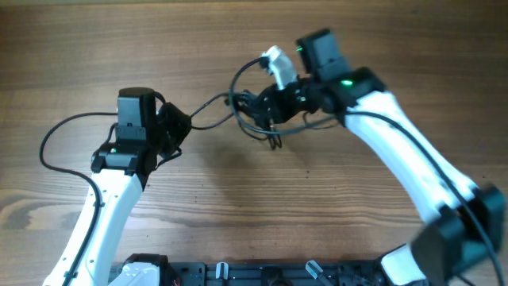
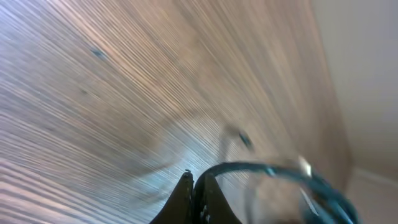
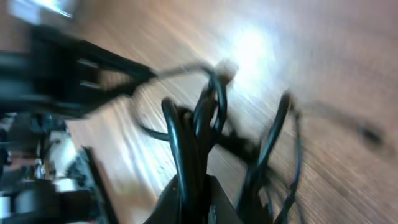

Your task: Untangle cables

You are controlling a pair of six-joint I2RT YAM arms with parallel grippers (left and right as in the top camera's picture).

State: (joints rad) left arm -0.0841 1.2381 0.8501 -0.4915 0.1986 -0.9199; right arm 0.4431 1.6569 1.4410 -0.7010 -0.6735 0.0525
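The cables (image 1: pixel 255 119) are a small dark tangle of thin black cords hanging well above the wooden table, behind its middle. My right gripper (image 1: pixel 268 103) is shut on the tangle. In the right wrist view several cord loops (image 3: pixel 186 134) run up out of its jaws (image 3: pixel 194 190). A white part of the arm sticks up beside the right wrist. A loop of two thin strands (image 1: pixel 210 104) runs from the tangle to my left gripper (image 1: pixel 181 125). The left jaws (image 2: pixel 194 182) are shut, and a blurred strand (image 2: pixel 267 168) arcs away from their tips to the right.
A thick black arm wire (image 1: pixel 48 139) loops over the table to the left of the left arm. A black rail (image 1: pixel 262 274) runs along the front edge. The left arm (image 3: pixel 56 68) shows blurred at the top left of the right wrist view.
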